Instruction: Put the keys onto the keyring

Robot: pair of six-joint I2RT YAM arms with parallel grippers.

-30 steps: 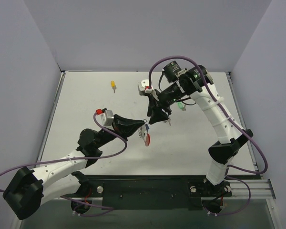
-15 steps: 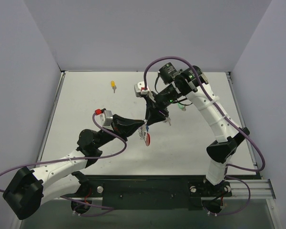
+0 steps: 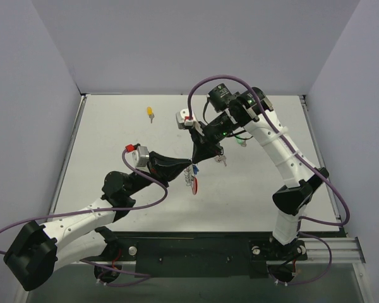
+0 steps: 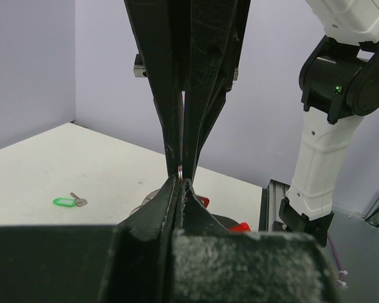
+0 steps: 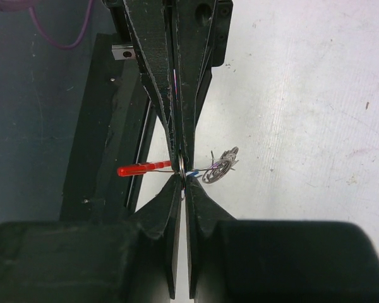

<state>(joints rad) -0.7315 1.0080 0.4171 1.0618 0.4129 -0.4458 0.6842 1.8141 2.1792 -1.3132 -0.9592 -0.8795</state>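
The keyring [image 3: 195,183] hangs above the table's middle, its red part lowest. My left gripper [image 3: 190,168] is shut on its silver ring from the left. My right gripper [image 3: 195,161] meets it tip to tip from the far side, shut on the same ring. In the left wrist view the ring [image 4: 180,169] shows edge-on between both pairs of tips. In the right wrist view a red piece [image 5: 136,169] sticks out left and silver loops [image 5: 220,170] dangle right. A sliver of the blue key [image 5: 194,172] shows beside my right gripper [image 5: 182,177]; whether it is pinched is unclear.
A yellow key [image 3: 150,112] lies at the back left of the white table. A green key [image 3: 240,141] lies under the right arm, also seen as the green key [image 4: 64,202]. Another small key [image 3: 223,161] lies just right of the grippers. Grey walls enclose the table.
My right gripper has stayed close to the left gripper's tips and has shut there. The left arm and the keyring have stayed in place.
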